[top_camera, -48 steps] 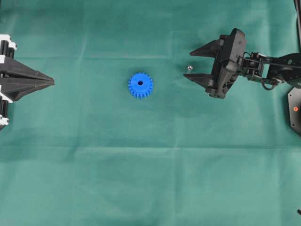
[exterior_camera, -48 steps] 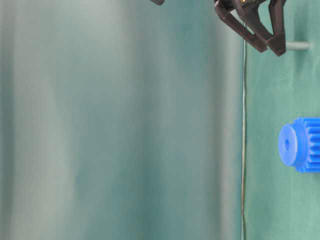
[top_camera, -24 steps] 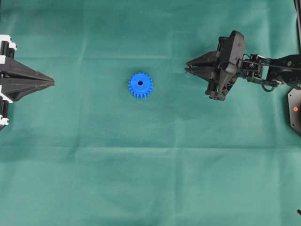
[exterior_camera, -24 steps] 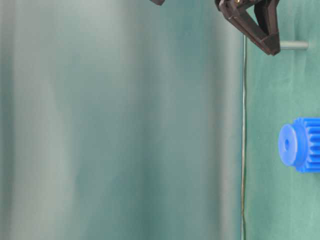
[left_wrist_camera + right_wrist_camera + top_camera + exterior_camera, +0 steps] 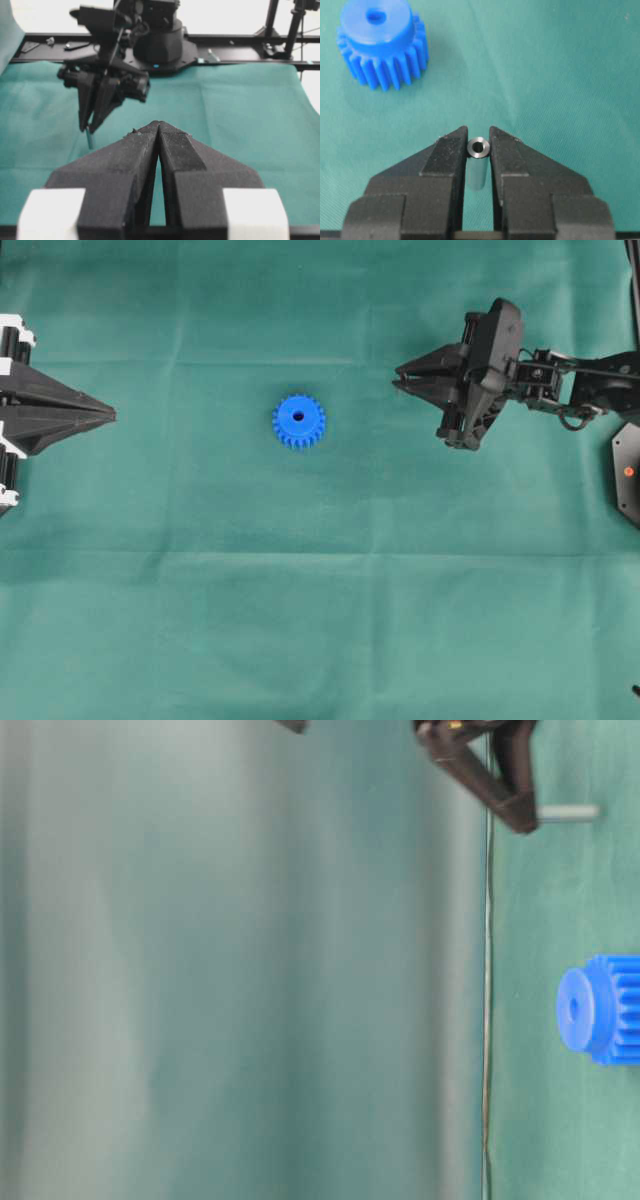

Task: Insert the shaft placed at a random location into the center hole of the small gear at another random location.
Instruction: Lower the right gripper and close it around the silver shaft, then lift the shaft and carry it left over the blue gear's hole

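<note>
The small blue gear lies flat on the green cloth, hub up, with its dark center hole open. My right gripper is to the right of the gear, apart from it, and shut on the shaft, a short silvery pin held upright between the fingertips. The gear shows at the upper left of the right wrist view. In the table-level view the shaft sticks out from the fingertips just above the cloth. My left gripper is shut and empty at the left edge.
A black base plate sits at the right edge of the overhead view. The right arm reaches in from the right. A dark rail runs along the far side of the cloth.
My right gripper, open around the shaft one second ago, has shut on it and lifted it slightly off the cloth. The gear and left gripper have not moved.
</note>
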